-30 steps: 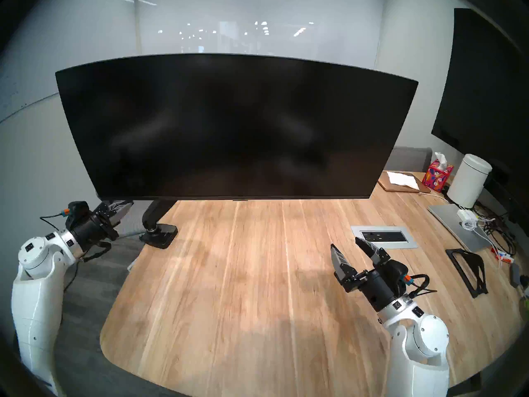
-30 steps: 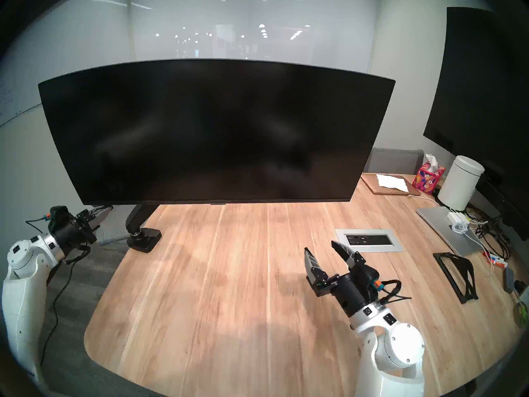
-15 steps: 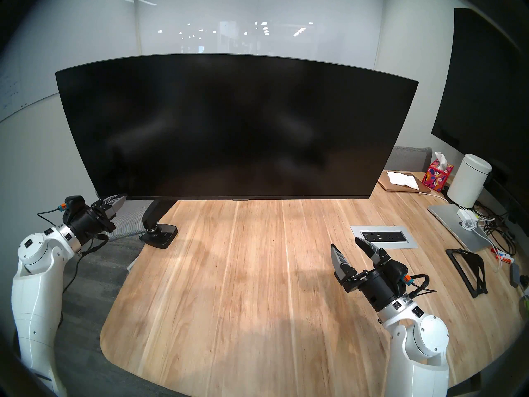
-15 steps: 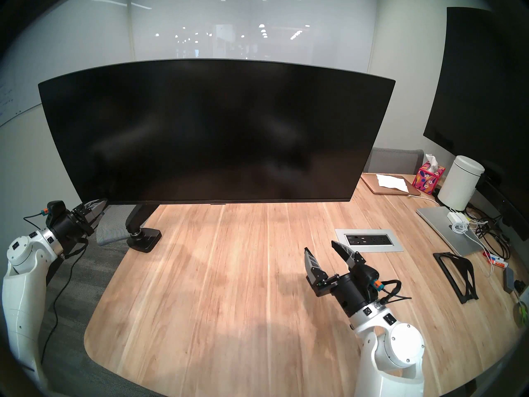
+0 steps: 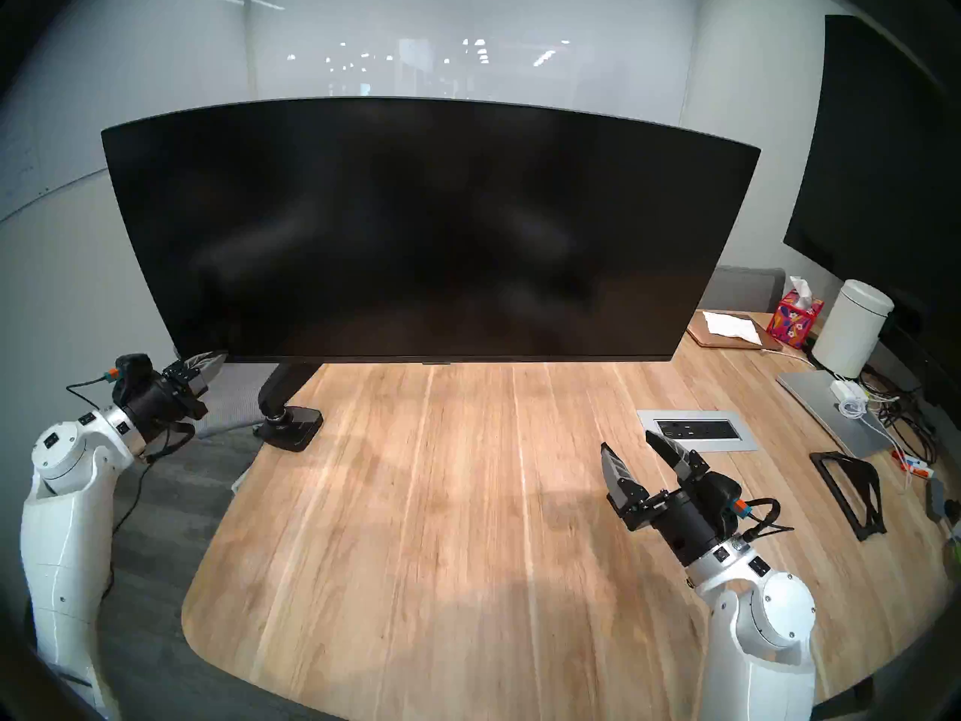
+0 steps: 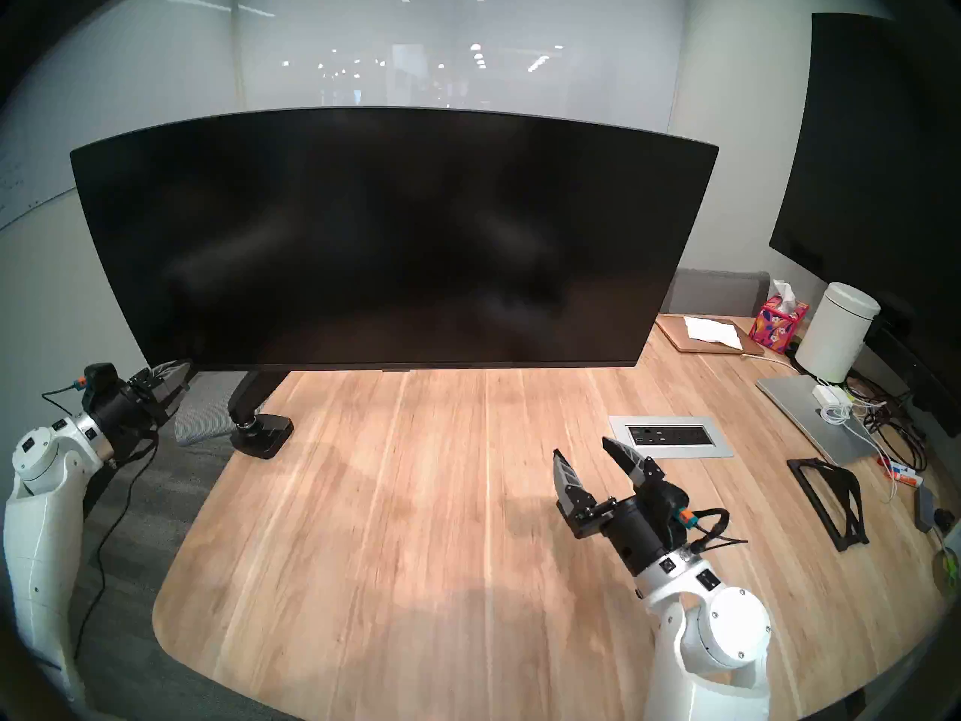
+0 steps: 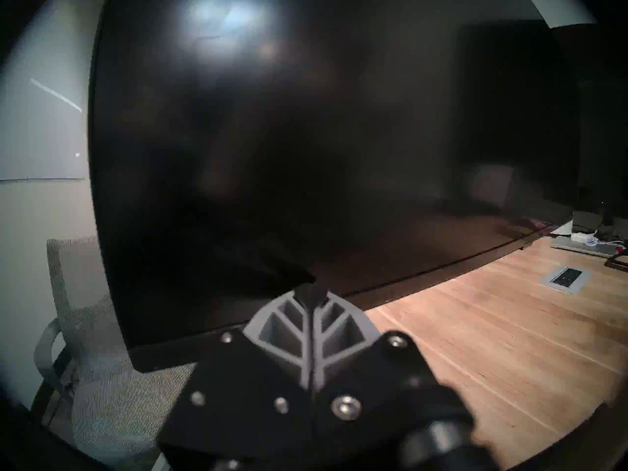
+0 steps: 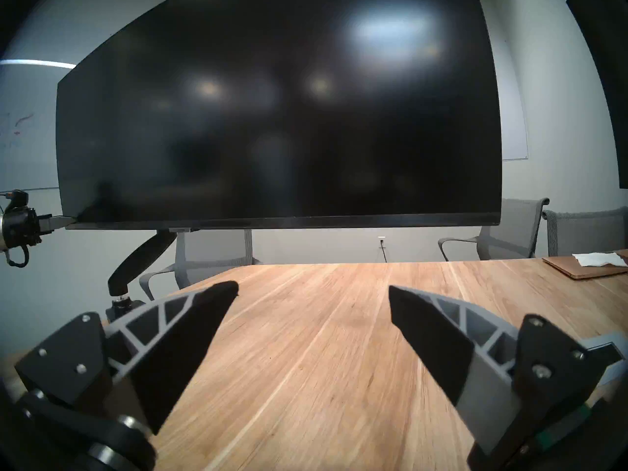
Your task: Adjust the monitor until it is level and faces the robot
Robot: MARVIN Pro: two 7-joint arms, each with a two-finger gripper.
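Wooden table (image 5: 442, 522): right wrist view shows closed left gripper (image 8: 69, 219) at monitor (image 8: 272, 120) corner; right gripper (image 5: 632, 449) wide, empty.

My left gripper (image 5: 217, 360) has its fingertips in front of the monitor (image 5: 416, 231) corner, but I can't tell contact. The monitor arm (image 5: 283, 387) disappears behind the screen, and the wall screen (image 5: 884, 173) is cropped at the right edge.
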